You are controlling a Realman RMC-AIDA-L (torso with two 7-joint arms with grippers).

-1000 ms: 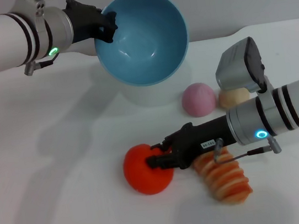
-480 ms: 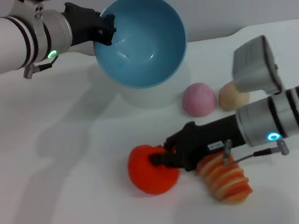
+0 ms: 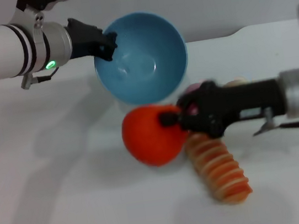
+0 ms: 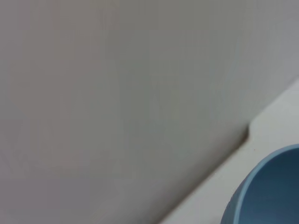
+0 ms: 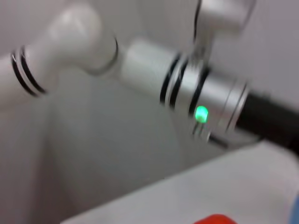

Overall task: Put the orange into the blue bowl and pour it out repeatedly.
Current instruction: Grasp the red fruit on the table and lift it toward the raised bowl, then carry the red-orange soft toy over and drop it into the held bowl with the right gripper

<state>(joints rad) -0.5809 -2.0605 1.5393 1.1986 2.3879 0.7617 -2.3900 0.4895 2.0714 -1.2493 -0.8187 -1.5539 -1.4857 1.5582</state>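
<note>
Since a second ago your right gripper (image 3: pixel 168 119), pinching the orange (image 3: pixel 151 135), has lifted it off the table to just below the blue bowl (image 3: pixel 140 56), which the left gripper (image 3: pixel 107 40) clamps by its rim, tilted toward it.

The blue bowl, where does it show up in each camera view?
Head view: blue bowl at top centre, its rim held by the left pincer.
Left wrist view: only a rim section at the lower right corner.
Right wrist view: not clearly visible.
Shared landmark: the white table.
</note>
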